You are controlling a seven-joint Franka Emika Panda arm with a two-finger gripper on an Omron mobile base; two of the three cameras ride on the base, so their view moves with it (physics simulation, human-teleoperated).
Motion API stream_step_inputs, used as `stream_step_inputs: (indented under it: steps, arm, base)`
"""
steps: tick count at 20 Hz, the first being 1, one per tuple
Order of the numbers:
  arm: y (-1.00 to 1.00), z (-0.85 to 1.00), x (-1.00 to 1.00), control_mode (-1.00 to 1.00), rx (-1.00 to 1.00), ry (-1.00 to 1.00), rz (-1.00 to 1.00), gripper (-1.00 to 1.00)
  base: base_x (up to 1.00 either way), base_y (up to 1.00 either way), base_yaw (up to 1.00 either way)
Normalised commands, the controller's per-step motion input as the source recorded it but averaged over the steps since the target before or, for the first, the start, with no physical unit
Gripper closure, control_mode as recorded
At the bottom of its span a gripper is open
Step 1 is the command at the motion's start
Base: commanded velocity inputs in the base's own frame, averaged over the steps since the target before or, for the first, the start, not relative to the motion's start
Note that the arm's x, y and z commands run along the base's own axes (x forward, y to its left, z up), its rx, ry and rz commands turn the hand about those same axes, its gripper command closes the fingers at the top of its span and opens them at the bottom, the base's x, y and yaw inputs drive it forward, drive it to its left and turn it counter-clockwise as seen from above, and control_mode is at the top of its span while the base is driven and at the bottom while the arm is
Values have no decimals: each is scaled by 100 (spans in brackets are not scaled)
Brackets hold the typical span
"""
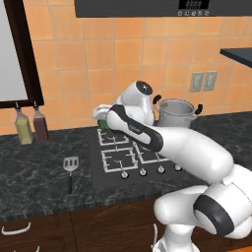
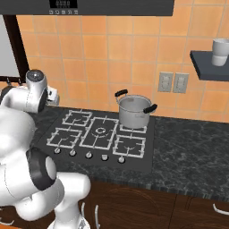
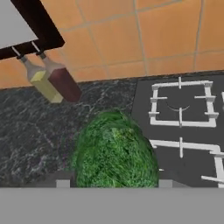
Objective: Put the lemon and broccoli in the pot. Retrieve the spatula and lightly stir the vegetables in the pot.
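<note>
The bushy green broccoli (image 3: pixel 114 151) sits between my two finger tips, and my gripper (image 3: pixel 113 183) is shut on it, above the dark counter at the hob's back left corner. A sliver of the broccoli (image 1: pixel 104 123) shows under my hand (image 1: pixel 102 114) in the left base view. The steel pot (image 1: pixel 174 112) (image 2: pixel 133 112) with dark handles stands on the hob's back right burner, well to the right of my hand. Left of the hob, the spatula (image 1: pixel 71 167) lies on the counter with its slotted head pointing away. The lemon is hidden.
The black gas hob (image 1: pixel 123 157) (image 2: pixel 100 132) (image 3: pixel 183 131) has knobs along its front. A yellow oil bottle (image 1: pixel 23 127) (image 3: pixel 43 83) and a dark red bottle (image 1: pixel 40 125) (image 3: pixel 63 83) stand by the back wall under a dark window frame. A shelf (image 2: pixel 210 62) holds a white cup.
</note>
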Motion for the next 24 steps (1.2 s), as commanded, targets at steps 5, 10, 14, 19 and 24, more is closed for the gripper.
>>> stream_step_inputs:
  steps: [5,10,14,19,24]
  arm:
    - [-100,50,1,-100,-22,-11,0,100]
    - [-100,13,10,-100,-10,-3,-3,100]
    - [-100,0,17,-100,0,0,-4,100]
    - [-100,0,22,-100,-2,0,-6,100]
    - [-100,13,54,-100,-1,-1,-18,100]
  base:
    - [0,0,0]
    - [0,0,0]
    - [0,0,0]
    - [0,0,0]
    - [0,0,0]
